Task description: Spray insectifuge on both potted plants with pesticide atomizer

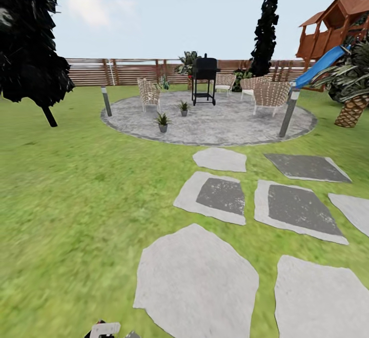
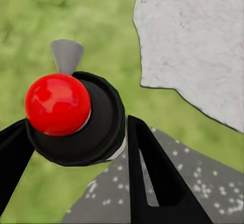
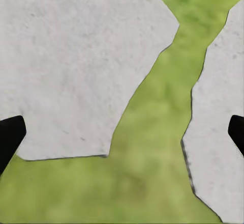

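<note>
Left wrist view: atomizer point(image 2: 76, 119) between fingers point(image 2: 157, 178)

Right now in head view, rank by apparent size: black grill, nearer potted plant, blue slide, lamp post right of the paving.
1. blue slide
2. black grill
3. lamp post, close to the grill, unsure
4. nearer potted plant
Distances differ, so true sizes stay uncertain.

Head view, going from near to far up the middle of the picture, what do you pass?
Big pale stepping stone → dark-centred stone → small pale stone → nearer potted plant → farther potted plant → black grill → slatted wooden fence.
</note>
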